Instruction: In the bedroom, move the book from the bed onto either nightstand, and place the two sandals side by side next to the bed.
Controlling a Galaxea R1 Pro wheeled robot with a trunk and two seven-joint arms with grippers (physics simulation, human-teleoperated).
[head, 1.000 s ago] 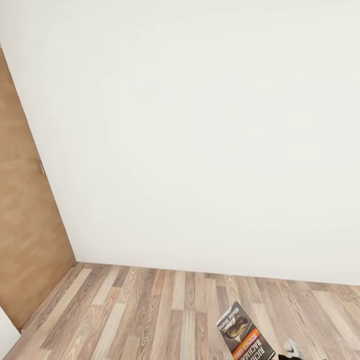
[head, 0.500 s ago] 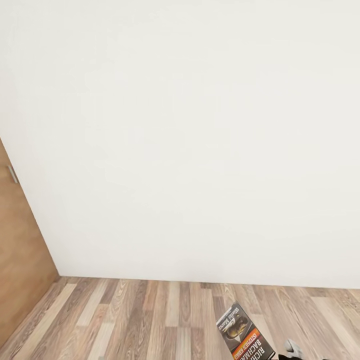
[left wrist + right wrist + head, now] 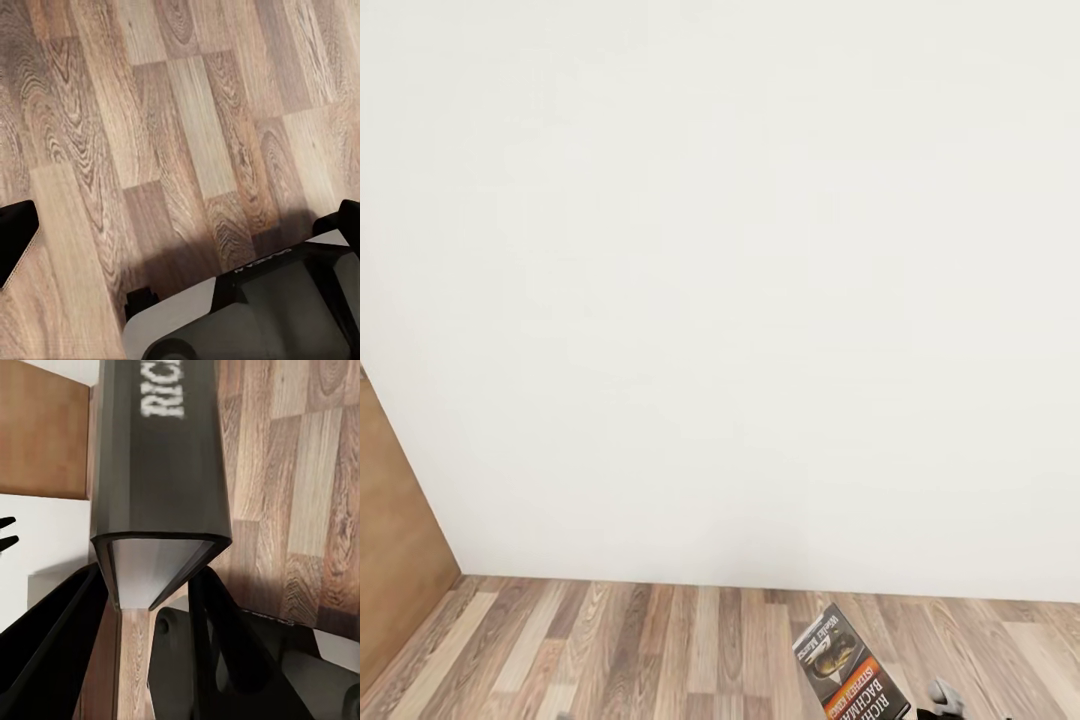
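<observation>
The head camera faces a plain white wall above a wood-plank floor, with a brown wooden panel at the left edge. The book is held up over the floor at the lower right, its cover with the orange band showing. In the right wrist view, the right tool is closed on the book's lower edge, one finger on each side. The left tool's fingers stand apart above bare floor, holding nothing.
</observation>
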